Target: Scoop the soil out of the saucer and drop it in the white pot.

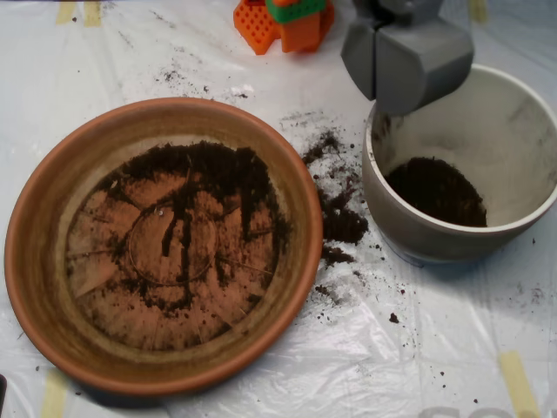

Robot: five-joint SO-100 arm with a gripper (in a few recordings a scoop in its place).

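Observation:
The terracotta saucer [52, 261] fills the left half of the overhead view. A thin layer of dark soil [209, 178] lies inside it, thickest toward its upper right, with streaks across the floor. The white pot [522, 131] stands at the right with a mound of soil [435, 190] in its bottom. The grey scoop [402, 59] hangs over the pot's upper left rim, its two shells meeting along a seam, shut. What it holds is hidden.
Spilled soil [339, 218] lies on the white plastic sheet [418, 348] between saucer and pot. An orange and green plastic part [283, 22] sits at the top edge. Yellow tape strips [518, 383] mark the sheet.

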